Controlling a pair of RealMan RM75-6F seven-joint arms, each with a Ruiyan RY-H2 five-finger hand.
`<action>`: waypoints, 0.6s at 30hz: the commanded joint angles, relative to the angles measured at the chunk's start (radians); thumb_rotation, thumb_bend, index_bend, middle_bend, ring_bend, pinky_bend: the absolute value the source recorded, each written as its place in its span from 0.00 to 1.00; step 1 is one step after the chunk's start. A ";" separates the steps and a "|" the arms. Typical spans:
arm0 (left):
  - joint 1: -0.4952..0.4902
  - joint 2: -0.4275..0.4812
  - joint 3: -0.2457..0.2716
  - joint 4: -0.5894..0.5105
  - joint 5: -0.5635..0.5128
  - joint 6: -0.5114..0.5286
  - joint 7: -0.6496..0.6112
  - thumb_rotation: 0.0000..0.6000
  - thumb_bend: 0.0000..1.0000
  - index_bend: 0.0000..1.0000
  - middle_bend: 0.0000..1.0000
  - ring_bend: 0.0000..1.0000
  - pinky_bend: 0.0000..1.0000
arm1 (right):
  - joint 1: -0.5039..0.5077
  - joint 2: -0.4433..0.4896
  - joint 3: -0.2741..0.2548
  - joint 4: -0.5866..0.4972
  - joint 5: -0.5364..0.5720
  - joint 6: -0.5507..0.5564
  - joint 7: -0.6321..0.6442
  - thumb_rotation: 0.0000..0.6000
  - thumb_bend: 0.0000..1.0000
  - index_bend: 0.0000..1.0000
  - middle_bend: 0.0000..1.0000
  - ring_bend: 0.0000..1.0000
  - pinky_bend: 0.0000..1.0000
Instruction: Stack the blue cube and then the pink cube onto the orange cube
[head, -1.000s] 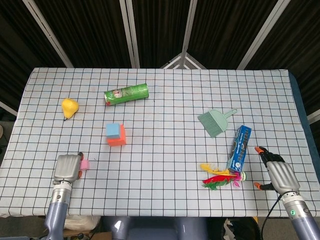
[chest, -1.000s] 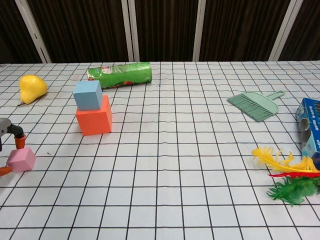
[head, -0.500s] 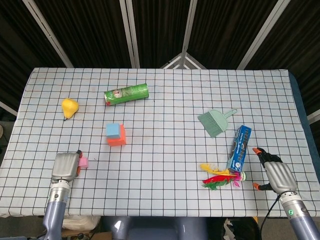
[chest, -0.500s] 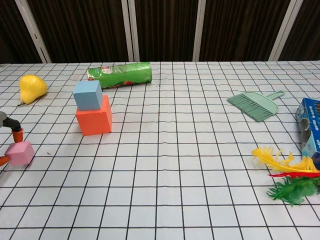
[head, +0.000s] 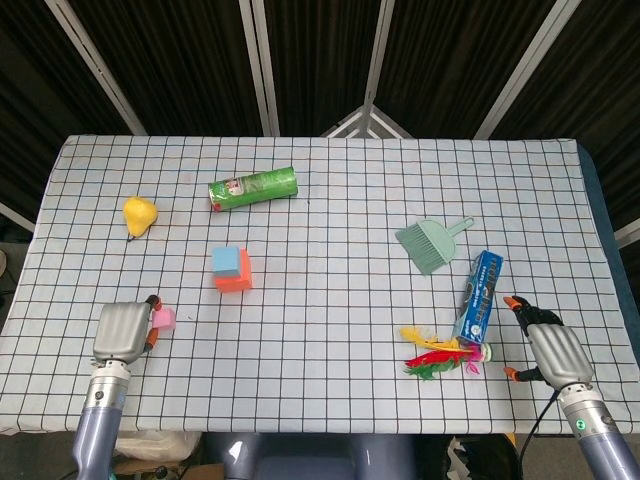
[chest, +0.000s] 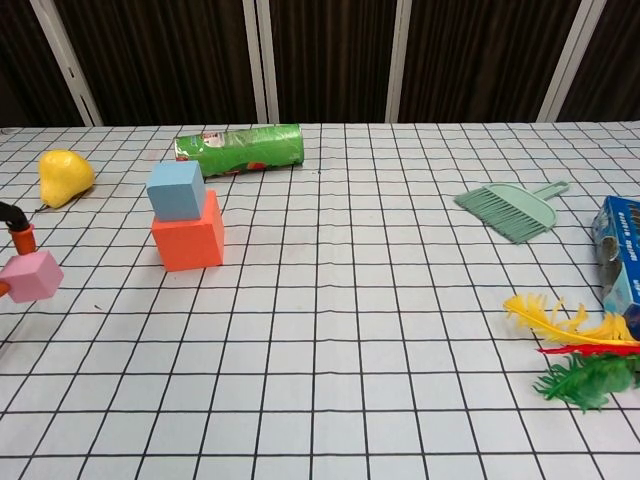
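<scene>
The blue cube (head: 228, 262) (chest: 176, 189) sits on top of the orange cube (head: 236, 281) (chest: 188, 238) left of the table's middle. My left hand (head: 124, 330) (chest: 12, 225) pinches the pink cube (head: 162, 318) (chest: 31, 276) and holds it off the cloth at the front left, well left of the stack. My right hand (head: 550, 345) rests at the front right edge with fingers apart and nothing in it.
A yellow pear (head: 139, 214) lies at the far left and a green can (head: 252, 188) lies on its side behind the stack. A green dustpan brush (head: 429, 244), a blue box (head: 480, 294) and a feathered shuttlecock (head: 440, 355) occupy the right side.
My left hand has lifted the pink cube and drawn it a little leftward. The right hand has barely moved.
</scene>
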 joint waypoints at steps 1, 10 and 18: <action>-0.007 0.048 -0.020 -0.076 0.032 0.026 0.025 1.00 0.41 0.43 0.96 0.78 0.72 | 0.000 0.001 -0.001 -0.002 -0.003 0.001 0.001 1.00 0.19 0.04 0.09 0.16 0.15; -0.102 0.111 -0.156 -0.224 -0.056 0.050 0.195 1.00 0.41 0.43 0.96 0.78 0.72 | -0.002 0.004 -0.002 -0.004 -0.010 0.007 0.010 1.00 0.19 0.04 0.09 0.16 0.15; -0.241 0.011 -0.283 -0.183 -0.253 0.080 0.330 1.00 0.41 0.44 0.96 0.78 0.72 | 0.000 0.003 -0.002 -0.001 -0.004 0.003 0.007 1.00 0.19 0.04 0.09 0.16 0.15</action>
